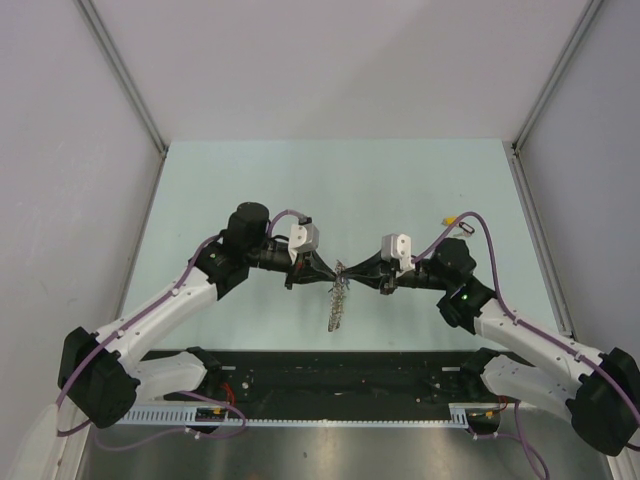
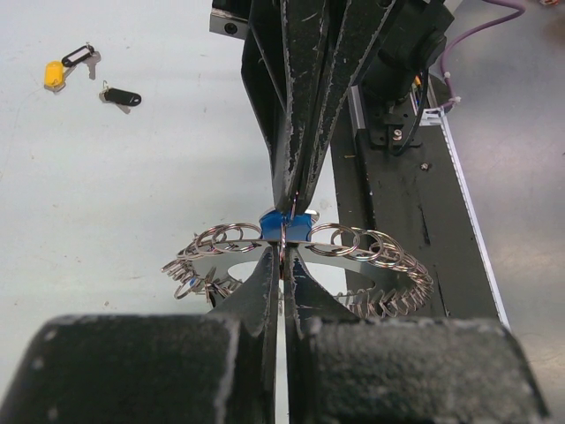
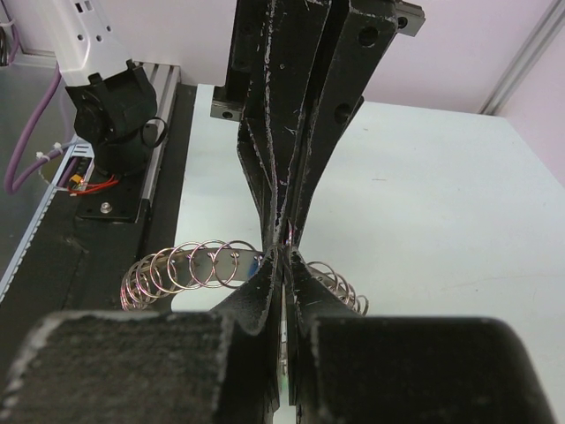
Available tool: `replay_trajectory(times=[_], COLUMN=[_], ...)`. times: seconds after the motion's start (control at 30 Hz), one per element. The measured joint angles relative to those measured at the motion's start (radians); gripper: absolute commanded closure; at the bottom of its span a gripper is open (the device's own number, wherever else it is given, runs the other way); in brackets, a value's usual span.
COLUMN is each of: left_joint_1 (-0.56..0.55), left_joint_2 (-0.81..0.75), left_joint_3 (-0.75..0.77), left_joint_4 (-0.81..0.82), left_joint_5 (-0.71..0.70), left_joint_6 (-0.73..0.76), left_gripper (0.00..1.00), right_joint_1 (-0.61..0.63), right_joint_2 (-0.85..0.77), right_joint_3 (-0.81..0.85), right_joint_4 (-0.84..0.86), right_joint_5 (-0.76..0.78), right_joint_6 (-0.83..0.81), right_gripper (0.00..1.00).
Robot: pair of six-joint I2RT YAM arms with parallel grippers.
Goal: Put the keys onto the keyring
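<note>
The keyring, a silver disc edged with many small wire loops, hangs on edge between my two grippers above the table's middle. My left gripper is shut on its rim; the ring's band spreads to both sides of the tips. My right gripper meets it tip to tip from the other side, shut on the same rim beside a small blue piece on the ring. A yellow-tagged key and two black-tagged keys lie loose on the table. No green tag shows.
The loose keys lie at the table's right, behind the right arm. A black base rail runs along the near edge under both arms. White walls close the table on three sides.
</note>
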Motion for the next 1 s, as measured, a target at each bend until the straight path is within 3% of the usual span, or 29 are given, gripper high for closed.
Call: replay_trajectory(times=[1.0], left_joint_1=[0.000], left_joint_2=[0.004], left_joint_3=[0.000], left_joint_4=[-0.001], left_joint_5=[0.005], left_joint_6=[0.000], left_gripper=[1.00], right_joint_1=[0.006], right_joint_2=[-0.005], right_joint_3=[0.000], right_joint_4=[0.000], right_joint_5=[0.020], right_joint_6=[-0.004], right_gripper=[1.00])
